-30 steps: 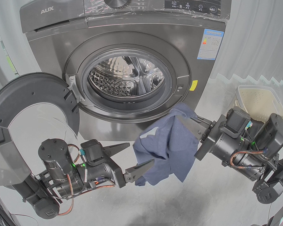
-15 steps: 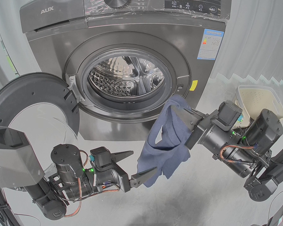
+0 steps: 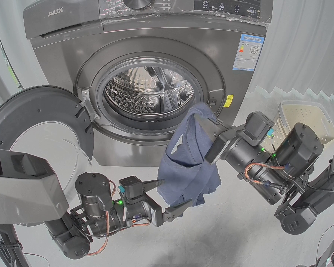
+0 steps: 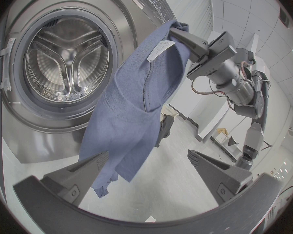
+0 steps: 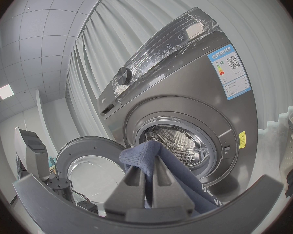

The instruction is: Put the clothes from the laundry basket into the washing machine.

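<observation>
Head view shows the blue garment (image 3: 187,164) hanging from my right gripper (image 3: 201,119), whose fingers pinch its top edge just in front of the washing machine (image 3: 144,34), at the lower right rim of the drum opening (image 3: 148,89). My left gripper (image 3: 177,192) sits below, fingers spread wide at the cloth's lower hem. The laundry basket (image 3: 323,110) stands on my right.

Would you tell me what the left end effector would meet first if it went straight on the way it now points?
Most likely the blue shirt: its lower part hangs right ahead of the open left end effector. Depth is hard to judge, but nothing else lies nearer.
</observation>
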You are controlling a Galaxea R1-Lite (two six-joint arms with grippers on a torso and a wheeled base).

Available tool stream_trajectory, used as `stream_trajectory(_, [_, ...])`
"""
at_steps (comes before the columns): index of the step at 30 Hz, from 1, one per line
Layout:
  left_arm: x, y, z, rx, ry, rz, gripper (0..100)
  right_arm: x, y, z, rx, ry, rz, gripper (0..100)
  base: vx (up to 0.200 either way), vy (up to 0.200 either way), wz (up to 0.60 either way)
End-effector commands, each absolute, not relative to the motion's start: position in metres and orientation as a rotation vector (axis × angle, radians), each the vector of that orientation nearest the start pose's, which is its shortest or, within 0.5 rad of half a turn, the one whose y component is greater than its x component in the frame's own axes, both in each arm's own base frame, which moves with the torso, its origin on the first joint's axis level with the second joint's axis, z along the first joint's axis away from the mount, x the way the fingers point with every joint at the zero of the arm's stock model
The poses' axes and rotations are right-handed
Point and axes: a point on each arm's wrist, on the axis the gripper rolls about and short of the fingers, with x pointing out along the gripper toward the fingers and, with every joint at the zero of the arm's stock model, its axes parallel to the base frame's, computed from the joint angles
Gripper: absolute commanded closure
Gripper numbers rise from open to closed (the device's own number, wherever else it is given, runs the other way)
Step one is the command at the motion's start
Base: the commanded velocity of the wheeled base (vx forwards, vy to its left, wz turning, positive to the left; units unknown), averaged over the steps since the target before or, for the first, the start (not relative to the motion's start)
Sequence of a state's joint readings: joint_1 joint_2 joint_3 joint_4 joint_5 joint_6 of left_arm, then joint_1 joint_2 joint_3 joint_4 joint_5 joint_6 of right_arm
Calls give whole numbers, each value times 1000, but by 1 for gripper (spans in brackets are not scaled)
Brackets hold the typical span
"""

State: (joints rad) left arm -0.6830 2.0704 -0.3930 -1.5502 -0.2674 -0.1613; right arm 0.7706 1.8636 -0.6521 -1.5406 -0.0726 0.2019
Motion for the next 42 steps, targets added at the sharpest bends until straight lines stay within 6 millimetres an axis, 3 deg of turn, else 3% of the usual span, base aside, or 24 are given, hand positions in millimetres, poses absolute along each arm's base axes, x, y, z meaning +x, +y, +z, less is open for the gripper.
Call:
stream_trajectory(1, [247, -209, 59, -121, 190, -911, 0, 228, 227, 177, 340, -216, 722, 100, 0, 0, 0])
stream_trajectory(7, [276, -224, 54, -138, 126, -851, 0, 228, 225, 178, 349, -213, 714, 100, 0, 0, 0])
stream_trajectory(21, [302, -241, 47, -153, 60, -767, 0, 229, 224, 176, 347, -206, 709, 100, 0, 0, 0])
stream_trajectory(28, [302, -240, 52, -158, 44, -733, 0, 231, 223, 173, 344, -198, 701, 100, 0, 0, 0])
stream_trajectory(42, [305, -213, 69, -164, 21, -652, 0, 240, 215, 168, 332, -187, 663, 100, 0, 0, 0])
